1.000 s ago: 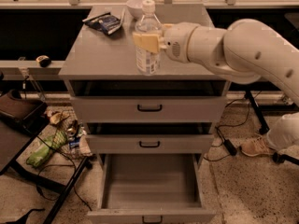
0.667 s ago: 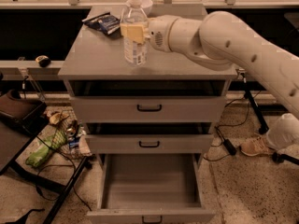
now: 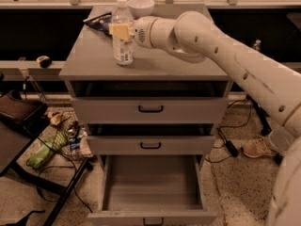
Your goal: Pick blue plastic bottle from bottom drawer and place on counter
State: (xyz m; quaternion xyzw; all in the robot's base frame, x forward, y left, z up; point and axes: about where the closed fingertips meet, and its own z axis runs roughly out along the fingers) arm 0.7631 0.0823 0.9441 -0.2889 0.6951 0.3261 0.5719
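Bottle [image 3: 123, 51] stands upright on the worktop [image 3: 174, 66], clear of its edges, gripper [image 3: 121, 31] jaws clenched round it; label print unreadable; bottom drawer [image 3: 149, 185] open below.

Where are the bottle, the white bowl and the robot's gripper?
blue plastic bottle [image 3: 123, 53]: camera view, on its printed label.
white bowl [image 3: 141, 6]: camera view, on its outer wall.
gripper [image 3: 121, 32]: camera view, between its fingertips, clamped around the bottle's upper body.

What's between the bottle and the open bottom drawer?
Camera view: the top drawer and middle drawer, under the counter. The gripper clasps the bottle up top.
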